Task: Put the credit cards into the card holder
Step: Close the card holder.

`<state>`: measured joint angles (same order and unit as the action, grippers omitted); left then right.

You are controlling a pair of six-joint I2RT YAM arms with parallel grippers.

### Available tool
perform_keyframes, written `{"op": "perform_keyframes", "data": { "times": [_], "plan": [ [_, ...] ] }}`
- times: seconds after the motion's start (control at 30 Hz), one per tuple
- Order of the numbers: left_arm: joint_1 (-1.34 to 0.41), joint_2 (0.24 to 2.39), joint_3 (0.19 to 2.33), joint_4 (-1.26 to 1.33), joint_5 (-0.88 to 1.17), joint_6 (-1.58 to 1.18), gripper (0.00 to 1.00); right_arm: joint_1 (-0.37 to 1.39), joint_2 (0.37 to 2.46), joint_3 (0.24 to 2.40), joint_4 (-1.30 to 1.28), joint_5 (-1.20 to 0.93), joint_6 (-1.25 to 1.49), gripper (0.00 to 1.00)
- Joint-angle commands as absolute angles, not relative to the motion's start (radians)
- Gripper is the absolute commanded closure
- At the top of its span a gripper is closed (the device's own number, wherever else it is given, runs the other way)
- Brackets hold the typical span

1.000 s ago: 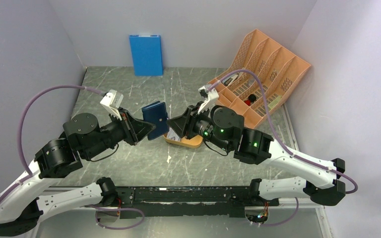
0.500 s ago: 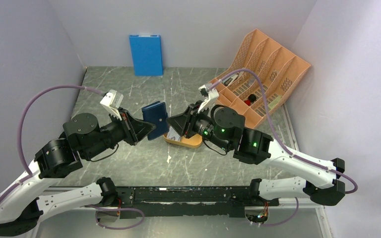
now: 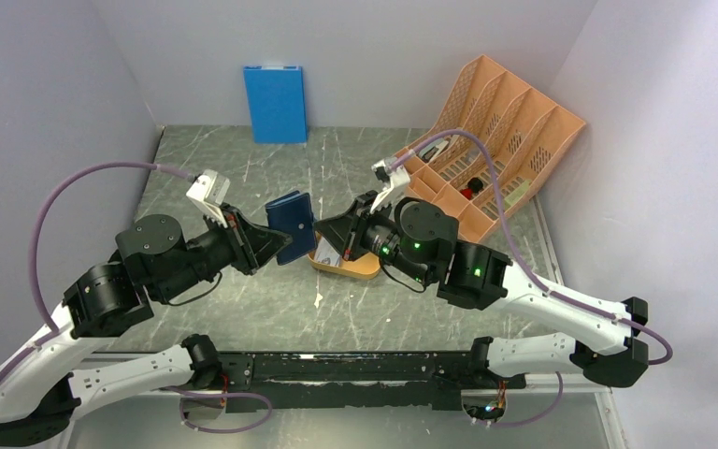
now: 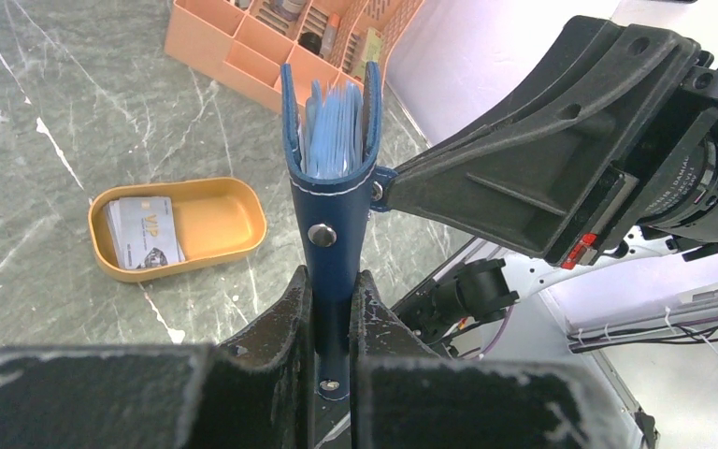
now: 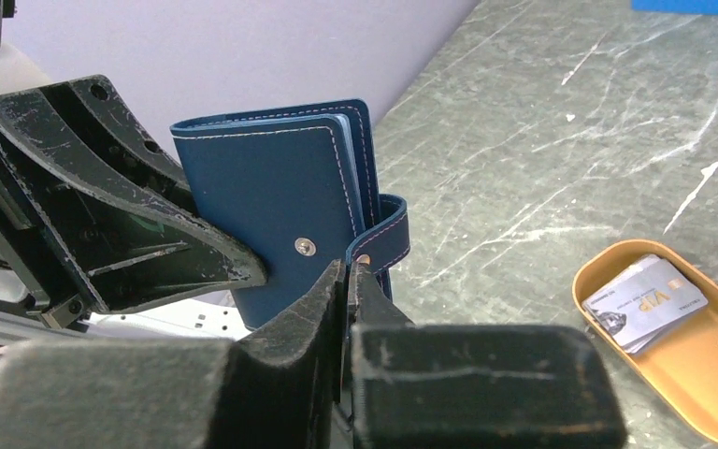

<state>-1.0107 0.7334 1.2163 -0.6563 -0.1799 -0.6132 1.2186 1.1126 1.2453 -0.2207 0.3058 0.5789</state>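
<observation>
Left fingers (image 4: 283, 313) tight around card holder (image 4: 334, 220)

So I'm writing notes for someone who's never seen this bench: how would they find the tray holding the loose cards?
Find the big peach slotted organizer at the right rear of the table. Just in front of its left end lies a shallow orange oval tray. Unlike the organizer it is low and undivided, with a few grey-silver cards stacked at one end.
</observation>
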Motion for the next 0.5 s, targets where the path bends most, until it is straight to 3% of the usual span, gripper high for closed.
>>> {"op": "perform_keyframes", "data": {
  "times": [0.0, 0.47],
  "plan": [
    [-1.01, 0.718, 1.216, -0.636, -0.191, -0.6, 0.95, 1.217, 1.097, 1.25, -0.18, 0.315, 0.576, 1.0],
    [-1.01, 0.742, 1.25, -0.659, -0.234, -0.585, 0.95, 1.195, 1.075, 1.269, -0.175, 0.112, 0.509, 1.0]
  ]
}}
